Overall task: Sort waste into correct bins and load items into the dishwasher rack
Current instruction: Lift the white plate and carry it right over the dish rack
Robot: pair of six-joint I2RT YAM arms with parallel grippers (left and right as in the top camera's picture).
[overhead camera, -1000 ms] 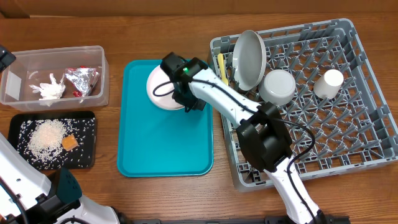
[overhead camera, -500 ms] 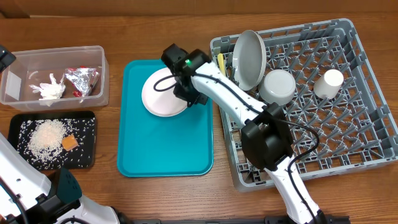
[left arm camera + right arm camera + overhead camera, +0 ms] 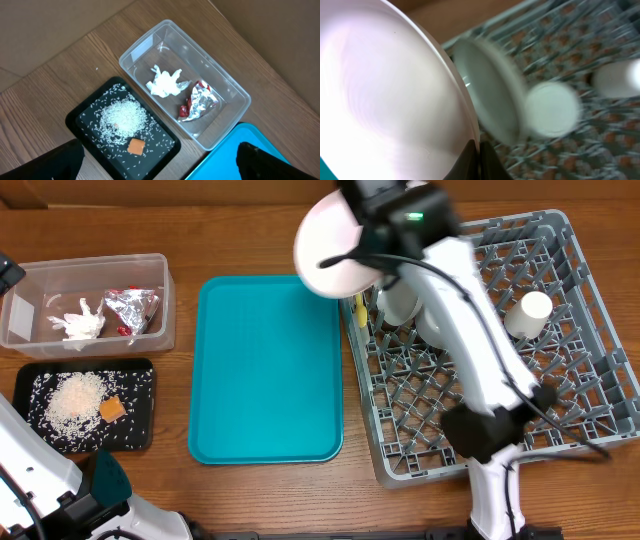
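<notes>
My right gripper [image 3: 478,161] is shut on the rim of the pinkish-white plate [image 3: 385,100]. Overhead, that plate [image 3: 330,250] hangs tilted in the air over the far left corner of the grey dishwasher rack [image 3: 560,400]. In the rack stand the grey-white plate [image 3: 490,95], a white bowl [image 3: 552,110] and a white cup [image 3: 533,312], with a yellow utensil [image 3: 360,310] at the left wall. My left gripper [image 3: 160,167] is open, high above the bins, with nothing between its fingers.
The clear tub [image 3: 150,270] holds a crumpled napkin [image 3: 82,322] and a partly red foil wrapper [image 3: 132,308]. The black tray [image 3: 30,375] holds rice [image 3: 75,400] and an orange cube [image 3: 112,409]. A teal tray [image 3: 265,370] lies between bins and rack.
My right gripper has lifted the pinkish-white plate off the teal tray and carried it up and right to the rack's far left corner. The left arm has not moved.
</notes>
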